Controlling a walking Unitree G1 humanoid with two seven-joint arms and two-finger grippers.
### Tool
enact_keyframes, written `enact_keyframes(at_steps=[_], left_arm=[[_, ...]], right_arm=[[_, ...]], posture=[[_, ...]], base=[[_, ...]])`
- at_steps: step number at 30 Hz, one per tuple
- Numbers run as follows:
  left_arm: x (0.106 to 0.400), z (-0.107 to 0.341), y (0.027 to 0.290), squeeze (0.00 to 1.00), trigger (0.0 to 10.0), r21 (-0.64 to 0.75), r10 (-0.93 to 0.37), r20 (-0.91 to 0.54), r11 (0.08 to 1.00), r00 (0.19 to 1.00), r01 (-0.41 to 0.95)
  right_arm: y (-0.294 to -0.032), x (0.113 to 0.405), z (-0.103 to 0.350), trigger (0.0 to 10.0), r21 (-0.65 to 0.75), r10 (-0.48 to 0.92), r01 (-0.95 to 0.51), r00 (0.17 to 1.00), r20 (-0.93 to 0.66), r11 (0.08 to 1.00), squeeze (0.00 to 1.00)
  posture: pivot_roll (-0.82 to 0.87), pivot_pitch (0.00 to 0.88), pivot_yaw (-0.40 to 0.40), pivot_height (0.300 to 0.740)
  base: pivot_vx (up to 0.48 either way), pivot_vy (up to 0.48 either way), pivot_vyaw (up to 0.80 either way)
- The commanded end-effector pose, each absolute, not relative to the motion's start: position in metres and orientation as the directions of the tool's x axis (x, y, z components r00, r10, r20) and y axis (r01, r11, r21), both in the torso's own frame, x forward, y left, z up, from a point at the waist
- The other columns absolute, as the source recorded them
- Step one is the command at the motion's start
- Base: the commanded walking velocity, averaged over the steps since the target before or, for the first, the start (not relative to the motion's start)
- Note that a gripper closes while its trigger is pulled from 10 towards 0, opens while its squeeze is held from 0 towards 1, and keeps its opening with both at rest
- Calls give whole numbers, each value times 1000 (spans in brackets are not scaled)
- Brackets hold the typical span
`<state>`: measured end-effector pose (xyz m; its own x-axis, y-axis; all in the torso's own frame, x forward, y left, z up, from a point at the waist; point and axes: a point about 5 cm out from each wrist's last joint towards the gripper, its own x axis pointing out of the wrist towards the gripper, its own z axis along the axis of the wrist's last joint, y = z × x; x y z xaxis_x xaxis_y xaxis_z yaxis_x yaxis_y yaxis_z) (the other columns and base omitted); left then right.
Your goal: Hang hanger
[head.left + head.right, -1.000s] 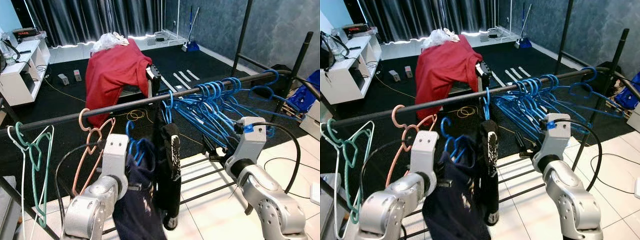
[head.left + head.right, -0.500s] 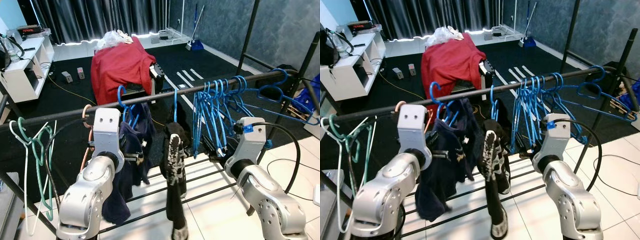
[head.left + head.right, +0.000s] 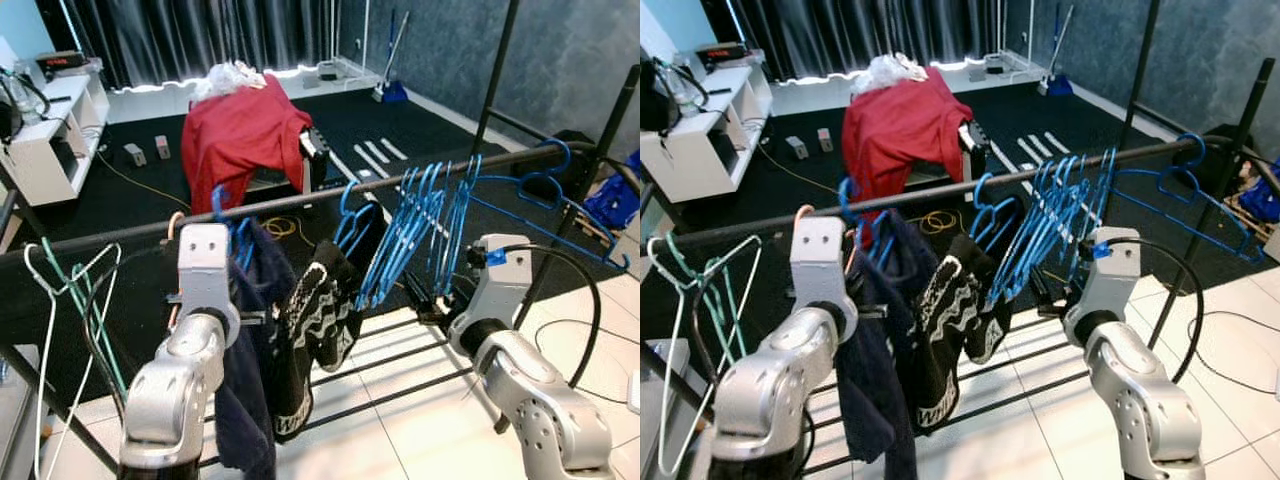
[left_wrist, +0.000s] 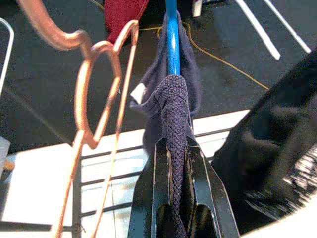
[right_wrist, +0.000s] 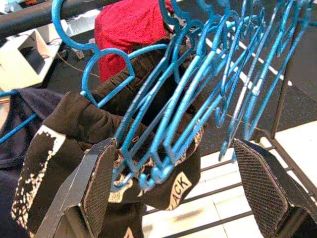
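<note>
My left gripper (image 4: 177, 151) is shut on a blue hanger (image 4: 172, 44) where the collar of a navy garment (image 3: 250, 330) wraps it. That hanger's hook (image 3: 216, 200) is up at the black rail (image 3: 300, 201), beside a copper hanger (image 4: 99, 89). To the right on the rail hang a black printed garment (image 3: 312, 318) and a tilted bunch of bare blue hangers (image 3: 412, 228). My right gripper (image 5: 176, 148) is open, held in front of that bunch with nothing gripped. The right arm (image 3: 500, 310) stands below the rail.
Green and white wire hangers (image 3: 72, 290) hang at the rail's left end. Black rack uprights (image 3: 492, 85) rise on the right, with lower bars (image 3: 400, 350) near the floor. Beyond the rack are a chair draped in red cloth (image 3: 240, 130) and a white shelf (image 3: 40, 135).
My left gripper has lifted the hanger with the navy garment from below the rail up to it. The black garment and the blue hangers now swing at a slant. The right arm stayed put.
</note>
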<state>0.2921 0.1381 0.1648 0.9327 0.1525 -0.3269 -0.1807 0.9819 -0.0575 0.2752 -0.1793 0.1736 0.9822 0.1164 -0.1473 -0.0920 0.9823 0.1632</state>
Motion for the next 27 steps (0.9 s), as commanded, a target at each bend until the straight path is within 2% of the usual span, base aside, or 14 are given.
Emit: enact_keyframes(at_steps=[1, 12, 13, 15, 16, 23, 24, 27], left_arm=[[295, 169, 140, 0, 10000, -56, 178, -301, 977, 937, -204], [294, 152, 150, 0, 10000, 0, 202, -336, 977, 920, -215], [290, 145, 149, 620, 10000, 21, 173, -357, 984, 918, -177], [290, 145, 149, 620, 10000, 21, 173, -357, 984, 918, -177], [283, 136, 148, 1000, 10000, 47, 141, -389, 990, 910, -133], [276, 129, 149, 1000, 10000, 57, 118, -411, 993, 904, -104], [268, 129, 150, 1000, 10000, 46, 66, -371, 998, 926, -53], [268, 129, 150, 1000, 10000, 46, 66, -371, 998, 926, -53]], right_arm=[[-177, 273, 174, 10000, 173, 124, -98, 981, -149, 980, 0], [-176, 272, 174, 10000, 184, 124, -95, 981, -151, 978, 0], [-176, 272, 173, 10000, 184, 123, -95, 981, -152, 978, 0], [-176, 272, 173, 10000, 184, 123, -95, 981, -152, 978, 0], [-176, 272, 173, 10000, 182, 124, -95, 980, -154, 979, 0], [-177, 273, 174, 10000, 179, 124, -96, 980, -154, 979, 0], [-178, 274, 174, 10000, 174, 123, -96, 980, -154, 980, 0], [-178, 274, 174, 10000, 174, 123, -96, 980, -154, 980, 0]], posture=[[-146, 24, 42, 740], [-146, 29, 46, 740], [-149, 25, 47, 740], [-149, 25, 47, 740], [-144, 19, 42, 740], [-142, 14, 40, 740], [-133, 7, 33, 740], [-133, 7, 33, 740]], base=[[0, 0, 0], [0, 0, 0], [0, 0, 0], [0, 0, 0], [0, 0, 0], [0, 0, 0], [0, 0, 0], [0, 0, 0]])
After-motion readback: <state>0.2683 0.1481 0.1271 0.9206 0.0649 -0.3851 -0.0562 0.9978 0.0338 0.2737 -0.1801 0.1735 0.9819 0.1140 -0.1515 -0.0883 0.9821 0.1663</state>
